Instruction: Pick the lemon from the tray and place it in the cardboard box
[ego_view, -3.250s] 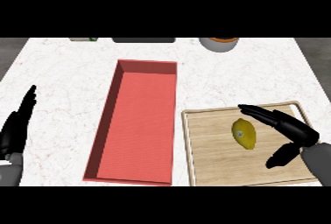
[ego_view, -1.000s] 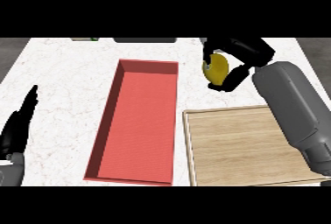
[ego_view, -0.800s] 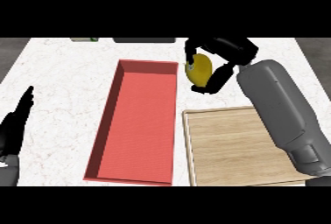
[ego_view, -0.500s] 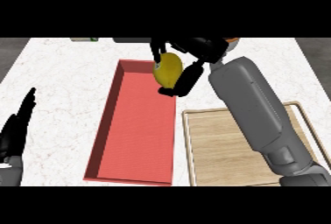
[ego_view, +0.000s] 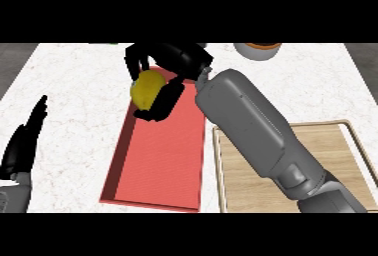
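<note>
While the white counter (ego_view: 74, 75) fills the view, the right forearm (ego_view: 251, 130) crosses it diagonally, above the wooden tray (ego_view: 240, 187) and the long red cardboard box (ego_view: 162, 165). The right hand (ego_view: 177, 60) curls its fingers and thumb round the lemon (ego_view: 148, 89), apparently over the box's far left corner. The lemon's long axis runs roughly along the box's length, ends pointing far and near. The left hand (ego_view: 26, 142) rests at the left edge, fingers straight.

The yellow lemon (ego_view: 148, 89), oval and upright, sits in the right hand's (ego_view: 179, 58) curled fingers over the long red box's (ego_view: 161, 161) far-left wall (open-topped); the wooden tray (ego_view: 348, 146) lies just right of it.
</note>
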